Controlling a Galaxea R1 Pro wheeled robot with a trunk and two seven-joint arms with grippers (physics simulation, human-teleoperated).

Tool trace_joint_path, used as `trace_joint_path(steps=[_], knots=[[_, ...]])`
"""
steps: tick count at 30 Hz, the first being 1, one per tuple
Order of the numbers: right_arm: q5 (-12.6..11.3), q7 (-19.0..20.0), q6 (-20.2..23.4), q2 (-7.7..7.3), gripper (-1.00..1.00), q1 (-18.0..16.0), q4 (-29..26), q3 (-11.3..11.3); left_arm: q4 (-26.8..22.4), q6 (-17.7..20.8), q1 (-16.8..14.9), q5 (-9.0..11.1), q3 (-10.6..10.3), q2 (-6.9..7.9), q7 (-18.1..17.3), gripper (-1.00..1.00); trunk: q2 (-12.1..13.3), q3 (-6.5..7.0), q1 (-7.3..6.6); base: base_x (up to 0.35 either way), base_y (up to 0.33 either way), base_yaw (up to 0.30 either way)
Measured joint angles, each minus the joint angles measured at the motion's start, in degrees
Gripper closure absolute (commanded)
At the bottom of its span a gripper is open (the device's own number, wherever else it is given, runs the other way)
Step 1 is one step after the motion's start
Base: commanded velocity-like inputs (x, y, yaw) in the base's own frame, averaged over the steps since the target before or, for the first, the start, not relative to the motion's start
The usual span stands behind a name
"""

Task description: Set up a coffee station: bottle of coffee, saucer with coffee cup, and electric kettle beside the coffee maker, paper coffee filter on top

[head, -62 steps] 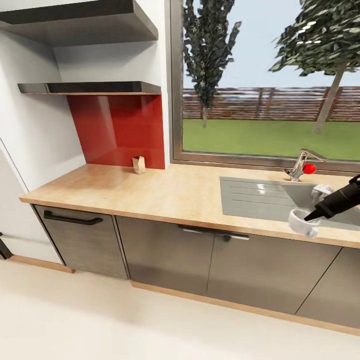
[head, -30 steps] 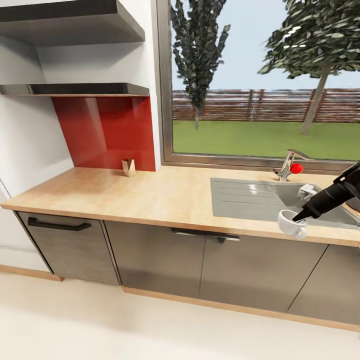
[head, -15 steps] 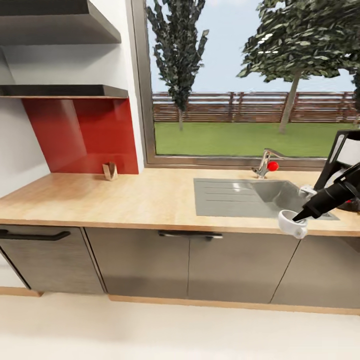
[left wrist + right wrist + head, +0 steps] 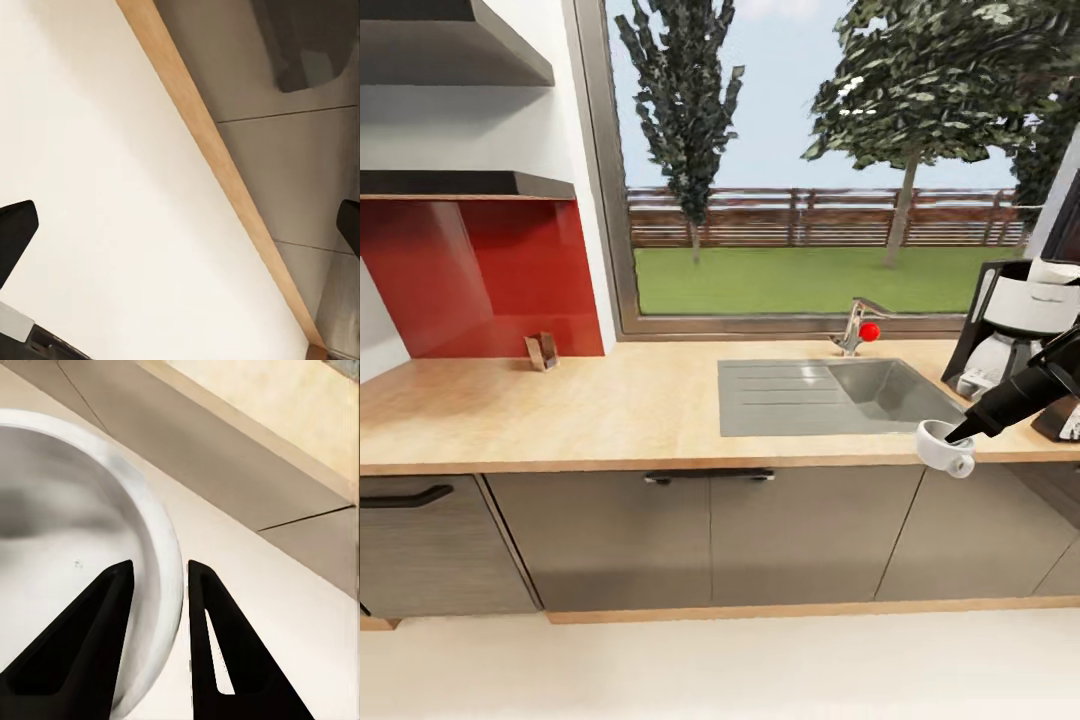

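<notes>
My right gripper [image 4: 963, 432] is shut on the rim of the white coffee cup [image 4: 944, 446], holding it tilted in the air just in front of the kitchen countertop [image 4: 610, 405], near the sink's right corner. In the right wrist view the two black fingers [image 4: 90, 637] pinch the cup [image 4: 60, 510] wall between them. The coffee maker [image 4: 1015, 330] stands on the counter behind my right arm. A small tan paper coffee filter [image 4: 541, 351] stands by the red backsplash at the left. The thin kitchen shelf [image 4: 470, 185] above it looks bare. My left gripper [image 4: 180, 232] is open over the pale floor.
A grey steel sink [image 4: 800, 398] with a red-knobbed tap [image 4: 858, 328] is set into the counter. A thicker dark slab [image 4: 450, 50] hangs above the shelf. Dark grey cabinet fronts [image 4: 700, 535] run below. A dark object [image 4: 1063, 418] sits partly behind my right arm.
The whole view has shifted: the camera swung right along the counter, bringing the coffee maker into view. The cup stays held in my right gripper at the same spot in view.
</notes>
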Motion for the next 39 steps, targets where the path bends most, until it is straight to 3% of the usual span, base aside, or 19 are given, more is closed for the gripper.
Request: trace_joint_path(steps=[8,39], knots=[[-0.03,0.0,0.0,-0.11,1.0,0.02,-0.02,-0.01,0.0,0.06,-0.01,-0.01,0.07,0.0,-0.01,-1.0,0.01,0.12,0.02,0.031,-0.022,-0.123],[0.06,-0.07,0.0,-0.23,1.0,0.02,0.06,-0.01,0.01,0.06,-0.01,-0.01,0.08,0.0,-0.01,-1.0,0.01,1.28,0.02,0.001,0.0,-0.235]])
